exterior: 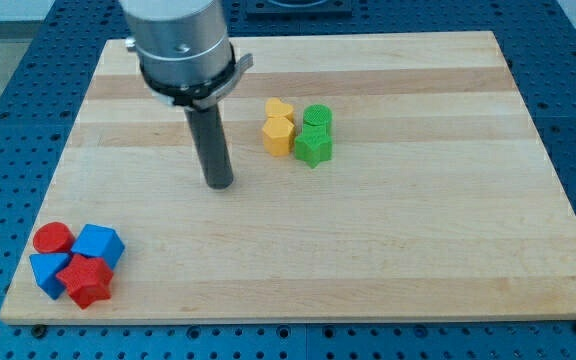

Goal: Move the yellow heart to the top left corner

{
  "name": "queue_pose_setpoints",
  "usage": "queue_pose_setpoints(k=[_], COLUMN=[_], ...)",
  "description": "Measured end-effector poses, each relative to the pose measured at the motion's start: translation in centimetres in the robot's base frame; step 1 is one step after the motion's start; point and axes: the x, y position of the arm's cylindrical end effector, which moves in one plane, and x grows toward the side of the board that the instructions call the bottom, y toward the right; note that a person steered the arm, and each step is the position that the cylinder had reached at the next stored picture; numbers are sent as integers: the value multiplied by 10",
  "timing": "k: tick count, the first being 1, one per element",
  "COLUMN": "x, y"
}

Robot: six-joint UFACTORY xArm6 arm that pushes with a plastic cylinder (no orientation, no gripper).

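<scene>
My tip (pixel 219 184) left of yellow heart (pixel 280 109)

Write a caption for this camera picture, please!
My tip rests left of the yellow heart, which sits mid-board beside green blocks.

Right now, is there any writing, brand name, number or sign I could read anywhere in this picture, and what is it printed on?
None: no readable text shows anywhere.
The pale wooden board is bare of print.
The yellow heart block, the other coloured blocks and the arm's metal collar carry no labels.
My tip is plain dark.
</scene>
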Motion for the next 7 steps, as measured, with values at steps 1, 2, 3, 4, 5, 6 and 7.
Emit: queue_pose_setpoints(k=[1, 2, 3, 4, 5, 6, 7], x=[-3, -13, -31, -30, -58, -93, -104], y=[58, 95, 103, 114, 112, 111, 92])
